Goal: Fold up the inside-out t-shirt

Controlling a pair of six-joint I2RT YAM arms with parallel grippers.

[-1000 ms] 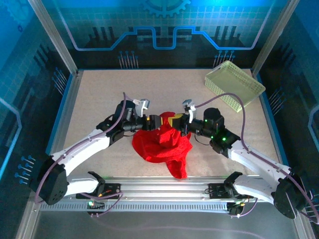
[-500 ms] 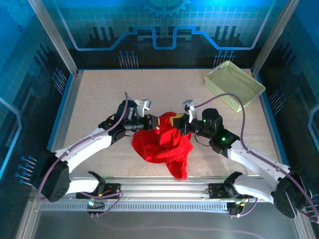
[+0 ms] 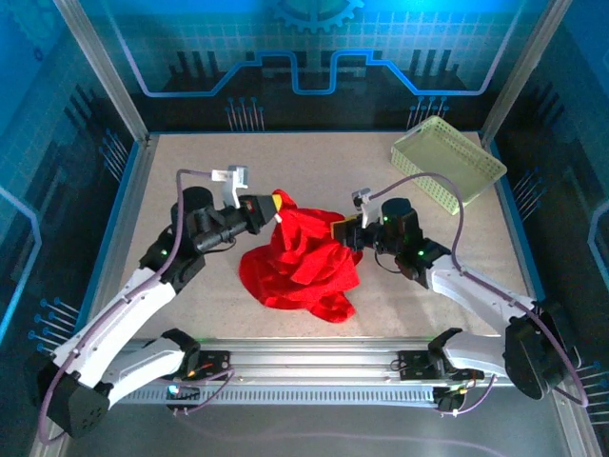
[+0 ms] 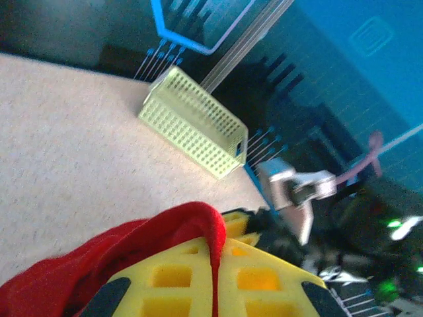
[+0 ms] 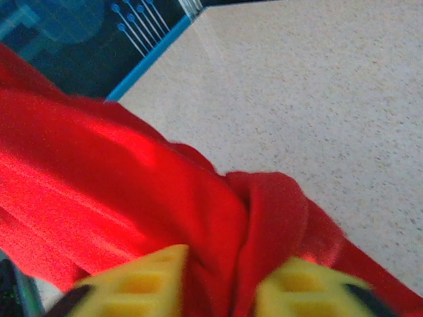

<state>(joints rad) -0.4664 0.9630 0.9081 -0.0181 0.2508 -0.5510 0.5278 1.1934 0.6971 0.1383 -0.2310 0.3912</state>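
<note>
Looking down from above, I see the red t-shirt [image 3: 303, 262] heaped mid-worktop [image 3: 314, 162] between the arms, my left wrist view adds the left claw [image 4: 215, 261] clamped on a fold, and the right claw [image 5: 221, 290] straddles bunched cloth, whether gripping I cannot tell.

Left gripper [image 3: 276, 204] pinched closed.

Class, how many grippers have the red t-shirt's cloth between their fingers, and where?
2. The left gripper is shut on the t-shirt at its upper left peak; the right gripper straddles a bunch at its right edge.
</note>
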